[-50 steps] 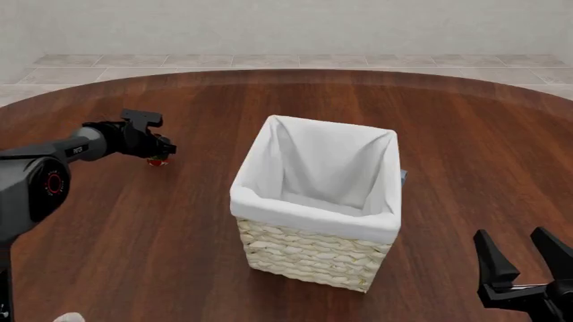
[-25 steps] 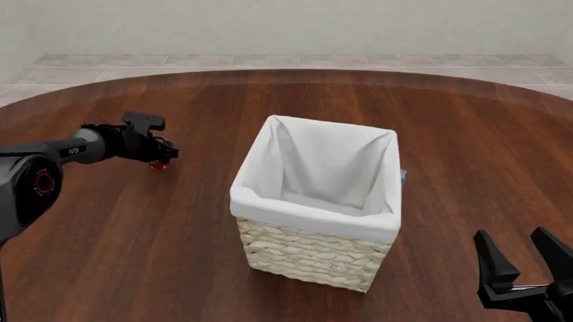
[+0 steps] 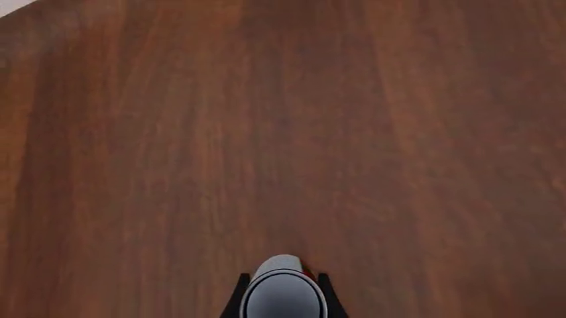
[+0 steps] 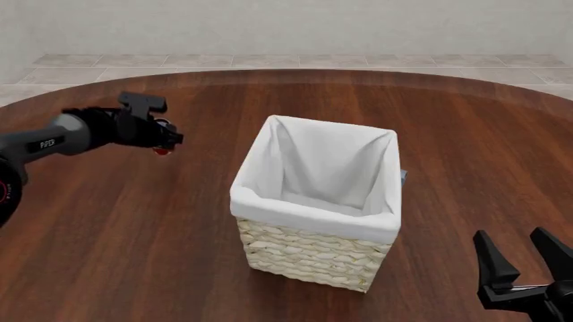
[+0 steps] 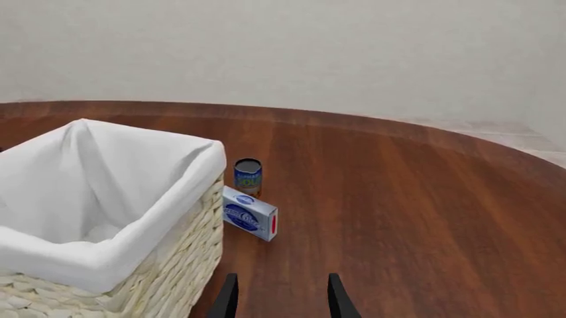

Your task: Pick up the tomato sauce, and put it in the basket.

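Observation:
The tomato sauce (image 4: 161, 152) shows in the front view as a small red spot under my left gripper (image 4: 165, 143), which is shut on it at the table's left, well left of the basket (image 4: 313, 218). From the left wrist camera, the can's grey metal top (image 3: 281, 295) sits between the two dark fingers (image 3: 236, 299), with a sliver of red label, above bare wood. The basket is pale wicker with a white liner and stands mid-table; it also shows as the basket (image 5: 168, 265) in the right wrist view. My right gripper (image 4: 512, 238) is open and empty near the front right edge.
Behind the basket's right side, the right wrist view shows a small blue-labelled can (image 5: 248, 175) and a blue and white box (image 5: 249, 213) lying on the wood. The round table's far edge (image 4: 296, 72) meets a tiled floor and pale wall.
My left gripper has risen and shifted slightly right, carrying the tomato sauce with it. The right arm and the basket have not moved.

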### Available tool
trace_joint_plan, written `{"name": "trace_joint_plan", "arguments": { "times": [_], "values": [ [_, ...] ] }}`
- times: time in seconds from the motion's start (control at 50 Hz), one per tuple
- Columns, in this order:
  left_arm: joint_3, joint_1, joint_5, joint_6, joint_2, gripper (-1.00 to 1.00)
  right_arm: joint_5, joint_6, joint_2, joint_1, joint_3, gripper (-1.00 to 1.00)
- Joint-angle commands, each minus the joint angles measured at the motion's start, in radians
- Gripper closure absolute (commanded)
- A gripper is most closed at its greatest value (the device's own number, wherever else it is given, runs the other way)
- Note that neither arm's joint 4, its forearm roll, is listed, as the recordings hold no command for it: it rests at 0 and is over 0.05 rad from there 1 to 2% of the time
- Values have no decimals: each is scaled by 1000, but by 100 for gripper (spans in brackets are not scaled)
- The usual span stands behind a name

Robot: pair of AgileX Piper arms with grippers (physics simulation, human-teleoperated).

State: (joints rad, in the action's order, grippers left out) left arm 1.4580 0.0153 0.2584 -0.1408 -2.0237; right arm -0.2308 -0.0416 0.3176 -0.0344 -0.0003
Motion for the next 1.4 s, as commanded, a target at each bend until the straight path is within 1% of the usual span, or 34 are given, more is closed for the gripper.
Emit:
{"name": "trace_joint_plan", "arguments": {
  "times": [0.02,0.42,0.66,0.78,1.08,1.3,1.4],
  "values": [
    [-48,19,12,-1,95,100,1,-4,-1,-2,0,-100],
    [-125,58,53,29,258,100,9,-12,-11,-3,0,-100],
    [-140,73,85,38,333,100,18,-14,-22,-4,0,-100],
    [-157,98,106,54,396,100,18,-15,-22,-5,0,-100],
    [-155,151,165,75,513,100,32,-14,-39,-6,0,-100],
    [-151,234,242,105,629,100,40,-18,-51,-5,0,-100],
    [-152,245,247,105,642,100,44,-19,-56,-4,0,-100]
  ]
}}
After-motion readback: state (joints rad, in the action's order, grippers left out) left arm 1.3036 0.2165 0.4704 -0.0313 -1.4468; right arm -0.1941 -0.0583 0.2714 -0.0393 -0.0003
